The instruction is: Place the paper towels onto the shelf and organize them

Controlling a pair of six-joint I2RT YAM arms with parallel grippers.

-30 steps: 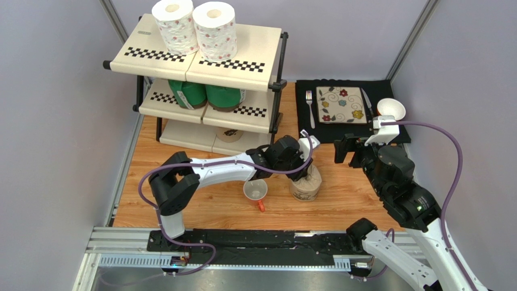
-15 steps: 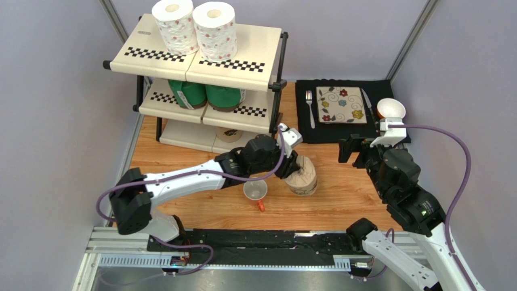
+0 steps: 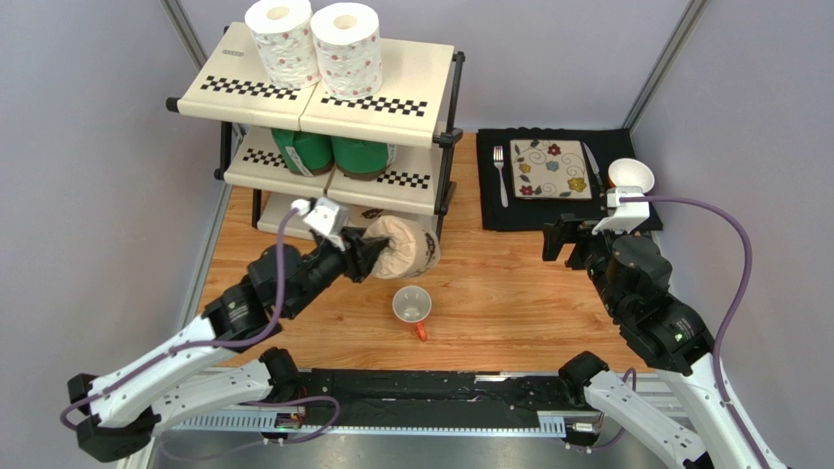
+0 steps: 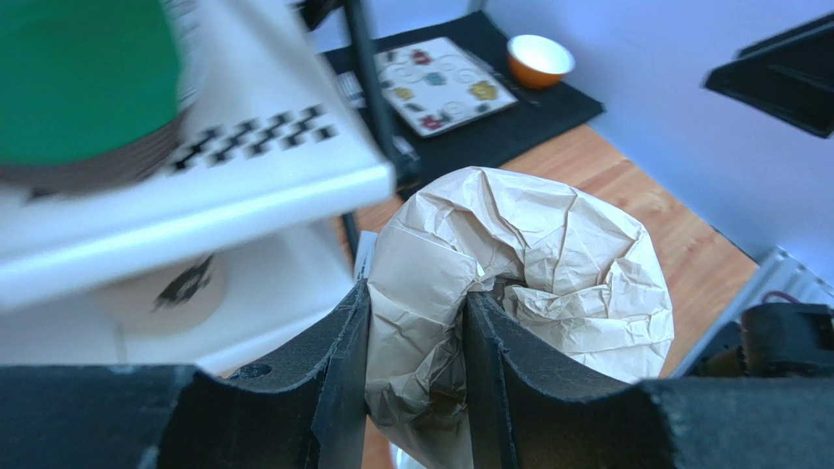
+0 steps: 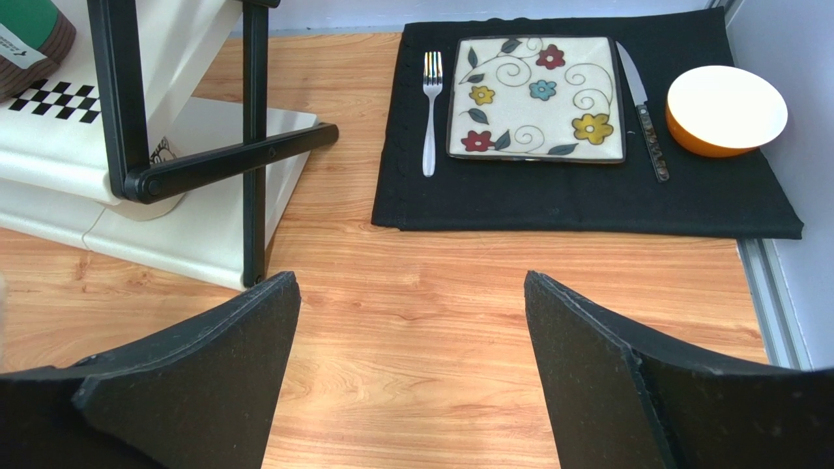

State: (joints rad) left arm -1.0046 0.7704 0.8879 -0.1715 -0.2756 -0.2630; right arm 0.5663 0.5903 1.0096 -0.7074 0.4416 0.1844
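The shelf (image 3: 392, 106) stands at the back left. Two white floral rolls (image 3: 281, 39) stand on its top tier, two green rolls (image 3: 305, 151) on the middle tier, and one tan roll (image 3: 370, 217) shows partly on the bottom tier. My left gripper (image 3: 367, 256) is shut on a second tan roll (image 3: 403, 247), held on its side in the air in front of the lower tiers. In the left wrist view the fingers (image 4: 416, 322) pinch the crumpled paper end of this roll (image 4: 548, 274), beside the shelf edge (image 4: 225, 195). My right gripper (image 3: 563, 239) is open and empty over bare wood (image 5: 411, 303).
A white mug with a red handle (image 3: 412, 308) lies on the table just below the held roll. A black placemat (image 3: 573, 205) at the back right carries a flowered plate (image 3: 551, 168), a fork, a knife and an orange bowl (image 3: 630, 176).
My left arm lifted the tan roll off the table beside the mug and swung it left and back, tipping it onto its side in front of the shelf. The right arm barely moved.
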